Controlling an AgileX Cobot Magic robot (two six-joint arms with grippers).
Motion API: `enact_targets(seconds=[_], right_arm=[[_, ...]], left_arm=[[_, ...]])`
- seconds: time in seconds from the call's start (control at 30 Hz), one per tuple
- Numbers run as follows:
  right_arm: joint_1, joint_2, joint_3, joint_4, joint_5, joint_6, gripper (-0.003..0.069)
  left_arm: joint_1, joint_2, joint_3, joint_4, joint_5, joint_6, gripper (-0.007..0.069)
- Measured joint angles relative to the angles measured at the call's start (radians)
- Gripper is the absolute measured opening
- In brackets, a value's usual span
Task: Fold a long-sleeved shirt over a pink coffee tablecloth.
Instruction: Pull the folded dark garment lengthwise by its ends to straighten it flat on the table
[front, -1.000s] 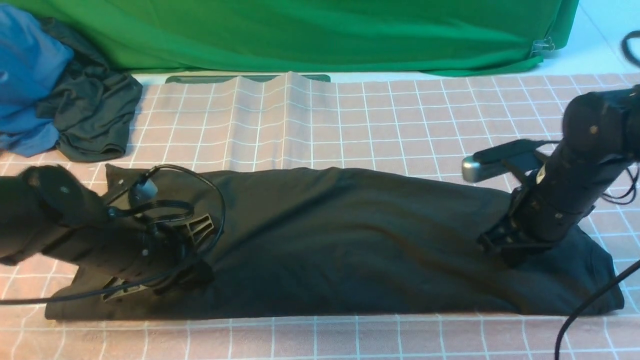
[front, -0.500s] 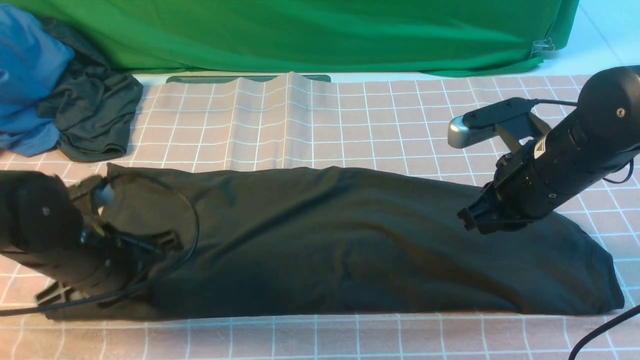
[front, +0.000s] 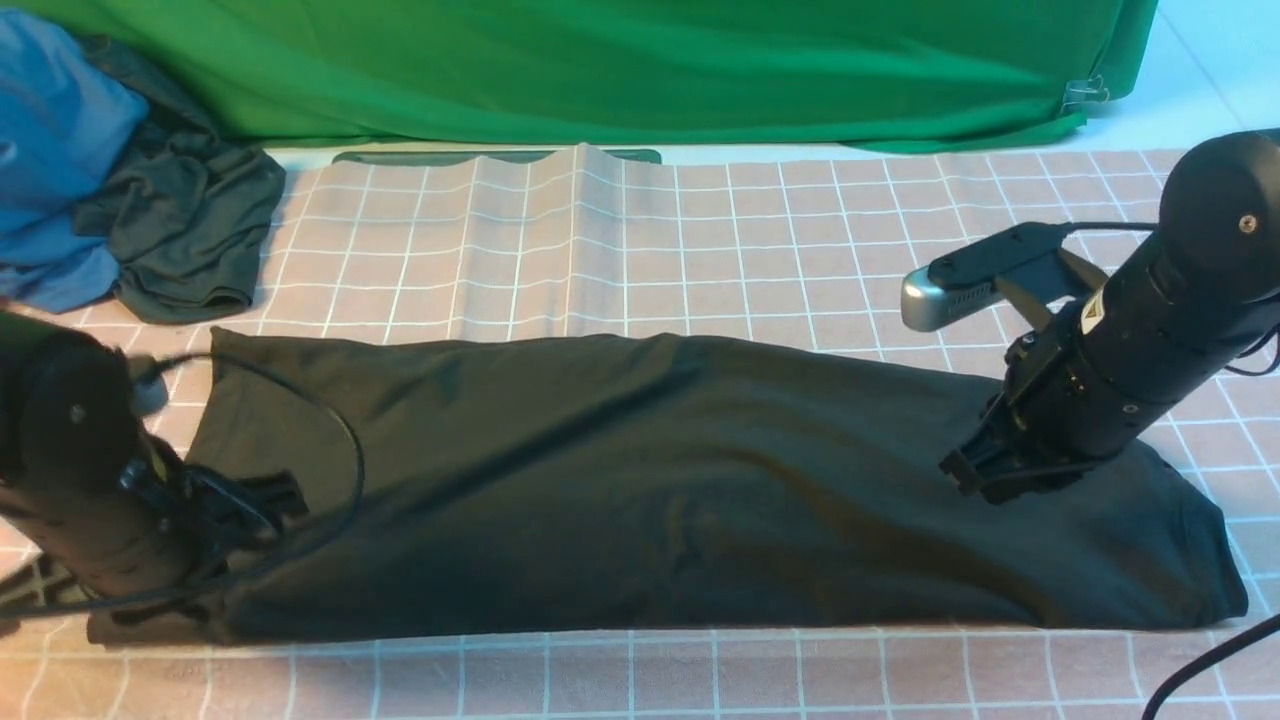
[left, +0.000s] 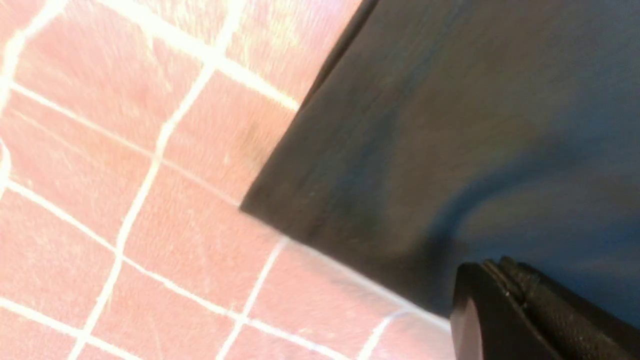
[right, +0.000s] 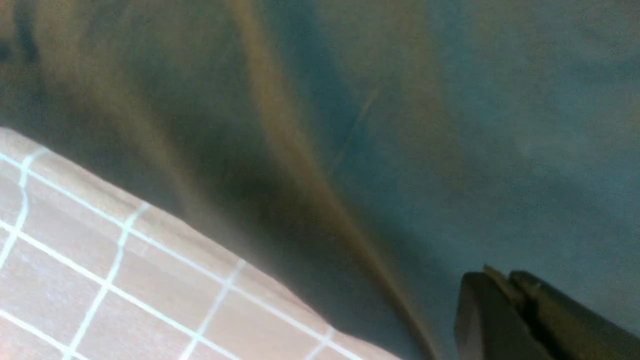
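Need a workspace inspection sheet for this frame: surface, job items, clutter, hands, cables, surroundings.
Surface: pink grid tablecloth, mostly flat, with a paler rippled patch at the far middle.
Job's things: black shirt lies as a long creased band across the tablecloth; no print is visible.
Clutter: blue garment and dark garment are heaped at the far left.
Hands: left hand is shut, low by the shirt's left corner. Right hand is over the shirt's right end; open or shut is unclear.
Cables: a cable loops over the shirt's left end, and a second cable crosses the near right corner.
Surroundings: green backdrop behind.
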Motion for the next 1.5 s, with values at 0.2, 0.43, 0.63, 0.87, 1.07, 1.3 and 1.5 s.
enact_targets(seconds=[0.2, 0.43, 0.63, 0.87, 1.07, 1.3, 1.5], right_arm=[[-0.115, -0.045, 0.000, -0.033, 0.063, 0.008, 0.0110], [-0.306, -0.048, 0.052, -0.047, 0.098, 0.090, 0.0261], [-0.357, -0.048, 0.172, -0.048, 0.013, 0.118, 0.0548], [-0.364, 0.027, 0.209, -0.049, -0.112, 0.191, 0.0687], [-0.364, 0.105, 0.204, -0.065, -0.147, 0.228, 0.0691], [-0.364, 0.119, 0.195, -0.069, -0.145, 0.212, 0.0575], [-0.364, 0.115, 0.195, -0.065, -0.158, 0.155, 0.0125]], left_arm=[[0.000, -0.039, -0.086, -0.090, 0.008, 0.089, 0.0013], [0.039, 0.070, -0.010, -0.099, -0.041, 0.119, 0.0013], [0.168, 0.123, 0.053, -0.102, -0.089, 0.147, 0.0013], [0.243, 0.108, 0.053, -0.210, -0.110, 0.257, 0.0013], [0.245, 0.101, 0.053, -0.335, -0.108, 0.379, 0.0013], [0.246, 0.100, 0.053, -0.409, -0.106, 0.462, 0.0013], [0.246, 0.093, 0.053, -0.416, -0.096, 0.470, 0.0013]])
